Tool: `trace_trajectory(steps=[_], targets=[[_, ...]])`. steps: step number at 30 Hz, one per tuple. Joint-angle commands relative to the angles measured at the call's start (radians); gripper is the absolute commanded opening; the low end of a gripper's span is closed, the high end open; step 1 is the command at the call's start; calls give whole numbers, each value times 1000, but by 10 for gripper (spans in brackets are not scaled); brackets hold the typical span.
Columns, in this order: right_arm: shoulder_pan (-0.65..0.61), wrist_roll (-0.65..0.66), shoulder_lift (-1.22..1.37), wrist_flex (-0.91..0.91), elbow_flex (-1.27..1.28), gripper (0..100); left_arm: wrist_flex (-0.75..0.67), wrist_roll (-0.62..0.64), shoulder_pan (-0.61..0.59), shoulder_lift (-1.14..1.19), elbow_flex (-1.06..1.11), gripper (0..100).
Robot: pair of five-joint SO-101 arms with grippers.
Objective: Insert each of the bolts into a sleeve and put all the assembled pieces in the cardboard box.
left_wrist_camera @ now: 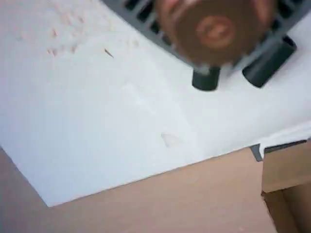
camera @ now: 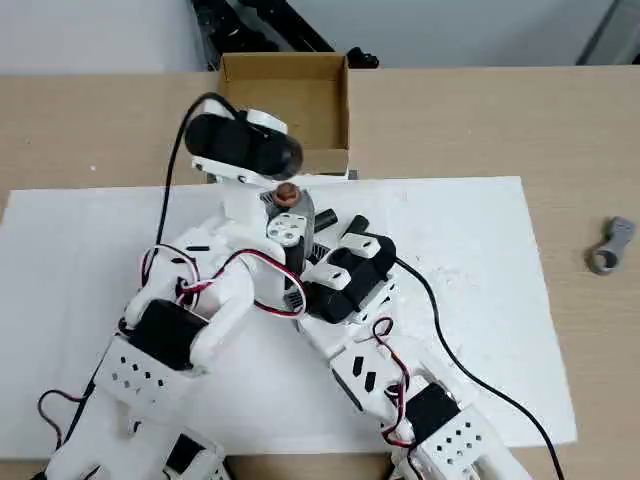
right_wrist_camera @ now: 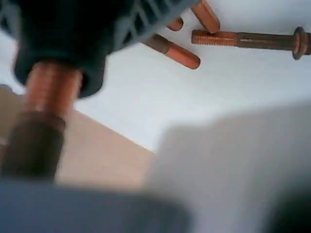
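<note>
We judged the job barely begun: the left gripper clamped one bolt near the cardboard box, which held nothing; loose bolts and sleeves lay on the board. The right gripper held a sleeve.

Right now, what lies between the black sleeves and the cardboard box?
Left wrist view: bare white board separates the sleeves from the cardboard box; a small grey scrap sits by the box.
</note>
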Motion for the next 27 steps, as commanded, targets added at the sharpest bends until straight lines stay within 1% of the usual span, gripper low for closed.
trace_trajectory(steps=[1, 6, 8, 12, 15, 19, 23, 25, 27], targets=[[-5, 8, -24, -27, -51, 3, 12, -3, 3, -11, -13, 18], [-5, 8, -22, -27, -51, 3, 98, 8, 3, -11, -31, 131], [-5, 8, -21, -21, -51, 3, 140, 37, 3, -9, -67, 164], [-5, 8, -19, -22, -51, 3, 198, 44, 3, -2, -145, 190], [-5, 8, -19, -22, -52, 3, 226, 41, -5, -2, -174, 192], [-1, 9, 5, -18, -109, 2, 232, 46, -48, -9, -208, 193], [48, 6, 165, 27, -262, 2, 244, 35, -135, -2, -308, 172], [74, -6, 268, 33, -351, 2, 229, -21, -192, 0, -312, 128], [90, -9, 367, 31, -443, 2, 215, -124, -238, -2, -303, 67]])
